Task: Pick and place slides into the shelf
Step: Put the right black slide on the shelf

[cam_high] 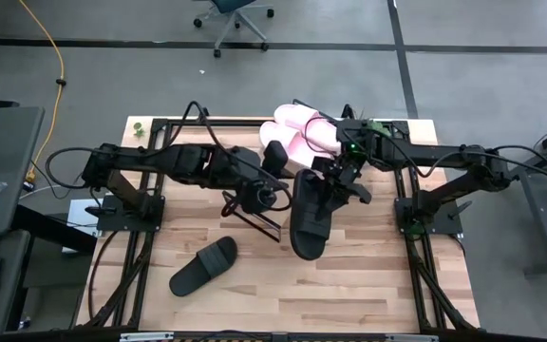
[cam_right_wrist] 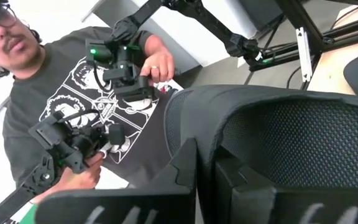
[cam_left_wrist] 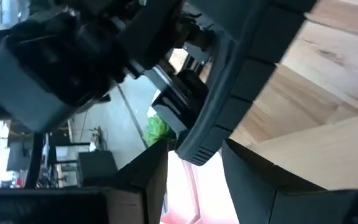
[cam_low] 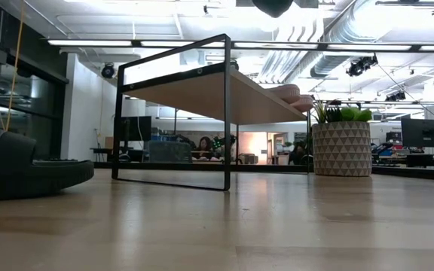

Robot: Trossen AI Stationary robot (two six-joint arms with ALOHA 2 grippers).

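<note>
A: Starting at the left, what is to be noted?

B: One loose black slide lies flat on the table, well apart from the shelf. It is not touched by either arm. The left gripper is held over the middle of the table, just beside the pink slides, with its fingers spread and nothing between them.

A: And the step in hand?

B: It is judged to be the placing of the held black slide. That slide is hung toe-down above the table, and its strap is pinched in the closed right gripper, whose arm is reached in from the right with the wrist held nearly level.

A: How is it best done?

B: The sole should be levelled to the board's slant before it is lowered. It should be set on the bare stretch beside the pink pair, which is already laid at the far end. The left gripper should be cleared from the path, and the fingers should be opened only once the sole is borne by the board.
</note>
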